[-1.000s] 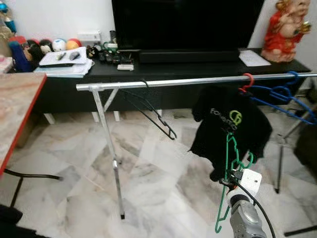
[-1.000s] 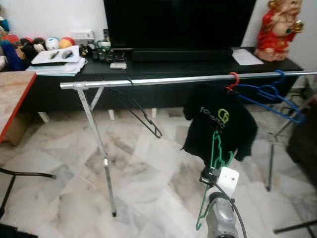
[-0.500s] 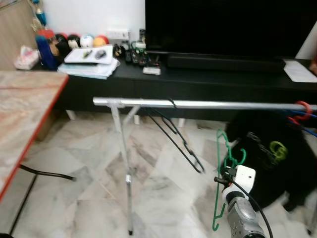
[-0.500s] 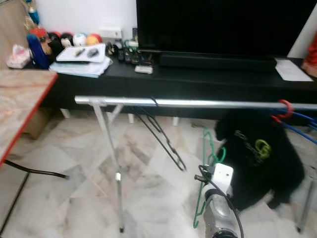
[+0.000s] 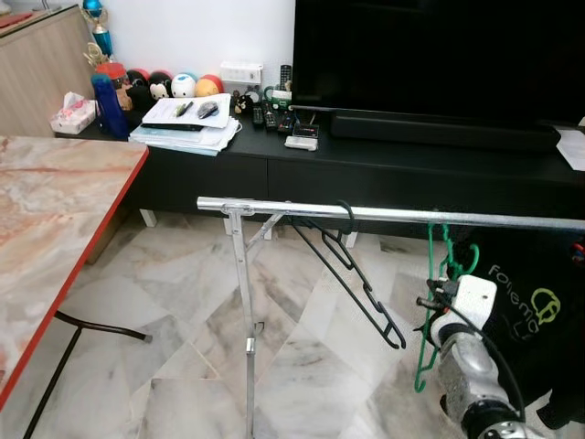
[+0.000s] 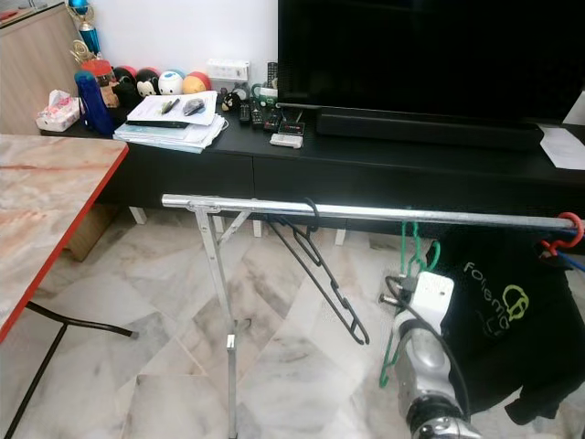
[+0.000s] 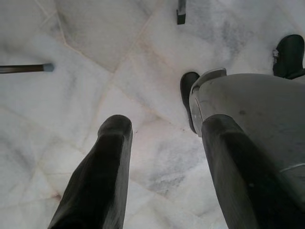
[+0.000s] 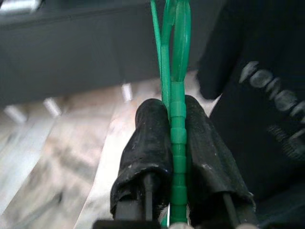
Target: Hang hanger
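A thin green hanger (image 5: 430,261) hangs upright in my right gripper (image 5: 430,304), which is shut on its lower neck. The right wrist view has both black fingers (image 8: 152,138) pressed against the green hanger (image 8: 178,57). Its hook is still short of the silver rail (image 5: 393,216). A black hanger (image 5: 347,224) hangs on the rail just left of it. To the right, a black T-shirt (image 5: 539,302) hangs from a red hook (image 6: 570,230). My left gripper (image 7: 164,126) is open, pointing down at the marble floor.
A marble table (image 5: 55,210) with a red edge stands at the left. Behind the rail, a black TV console (image 5: 384,169) carries a TV (image 5: 439,55), papers, remotes and toy balls. The rack's leg (image 5: 245,329) stands on the marble floor.
The camera has swung left, so the rack and shirt sit further right in the picture. My right gripper has moved the green hanger closer to the rail.
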Available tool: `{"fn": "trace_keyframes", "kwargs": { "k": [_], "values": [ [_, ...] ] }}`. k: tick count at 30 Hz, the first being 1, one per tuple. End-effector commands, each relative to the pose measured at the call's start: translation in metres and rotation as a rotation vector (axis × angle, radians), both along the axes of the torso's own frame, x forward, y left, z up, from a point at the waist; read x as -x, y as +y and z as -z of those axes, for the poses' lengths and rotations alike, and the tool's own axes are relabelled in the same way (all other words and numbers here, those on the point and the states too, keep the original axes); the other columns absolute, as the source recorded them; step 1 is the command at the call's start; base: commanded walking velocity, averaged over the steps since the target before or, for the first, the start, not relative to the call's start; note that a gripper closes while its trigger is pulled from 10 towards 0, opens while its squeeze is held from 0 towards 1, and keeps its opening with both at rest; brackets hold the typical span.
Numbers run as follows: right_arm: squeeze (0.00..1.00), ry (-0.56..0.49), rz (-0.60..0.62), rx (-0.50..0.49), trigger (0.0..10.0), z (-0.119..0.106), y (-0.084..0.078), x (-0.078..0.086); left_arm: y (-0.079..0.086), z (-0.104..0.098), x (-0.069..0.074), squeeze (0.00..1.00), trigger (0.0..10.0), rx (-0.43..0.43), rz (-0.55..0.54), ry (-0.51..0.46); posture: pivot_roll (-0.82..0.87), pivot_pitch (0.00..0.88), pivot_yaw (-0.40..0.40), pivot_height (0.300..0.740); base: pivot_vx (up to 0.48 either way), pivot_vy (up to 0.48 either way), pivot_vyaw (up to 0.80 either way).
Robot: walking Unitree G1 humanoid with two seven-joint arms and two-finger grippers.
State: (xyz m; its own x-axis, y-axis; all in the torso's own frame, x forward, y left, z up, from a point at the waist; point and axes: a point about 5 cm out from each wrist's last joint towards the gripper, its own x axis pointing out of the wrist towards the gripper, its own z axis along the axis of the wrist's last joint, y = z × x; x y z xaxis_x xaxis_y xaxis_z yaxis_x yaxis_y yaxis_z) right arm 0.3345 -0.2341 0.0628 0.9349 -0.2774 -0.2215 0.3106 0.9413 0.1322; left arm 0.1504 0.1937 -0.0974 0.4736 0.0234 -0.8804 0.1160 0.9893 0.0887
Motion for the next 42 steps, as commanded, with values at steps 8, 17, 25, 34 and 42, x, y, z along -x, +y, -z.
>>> {"fn": "trace_keyframes", "kwargs": {
  "k": [8, 17, 25, 34, 42],
  "values": [
    [0.0, -0.026, 0.032, 0.029, 10.0, -0.027, -0.013, -0.017, 0.013, 0.001, 0.01, 0.0, 10.0, 0.037, 0.016, 0.052, 0.04, 0.109, -0.017, 0.74, 0.0, 0.0, 0.0],
    [0.0, 0.024, -0.008, 0.043, 10.0, -0.035, -0.013, -0.024, 0.061, -0.006, 0.023, 0.0, 10.0, 0.002, -0.017, 0.065, 0.04, 0.112, -0.016, 0.74, 0.0, 0.0, 0.0],
    [0.0, 0.068, -0.042, 0.065, 10.0, -0.039, -0.014, -0.028, 0.067, -0.006, 0.031, 0.0, 10.0, 0.002, -0.02, 0.077, 0.05, 0.111, -0.016, 0.74, 0.0, 0.0, 0.0],
    [0.0, 0.112, -0.104, 0.089, 10.0, -0.041, -0.011, -0.032, 0.028, 0.004, 0.026, 0.0, 10.0, 0.03, 0.006, 0.078, 0.05, 0.112, -0.015, 0.74, 0.0, 0.0, 0.0],
    [0.0, 0.118, -0.135, 0.11, 10.0, -0.047, -0.01, -0.035, -0.021, 0.009, 0.019, 0.0, 10.0, 0.068, 0.031, 0.07, 0.06, 0.113, -0.014, 0.74, 0.0, 0.0, 0.0]
  ]
}}
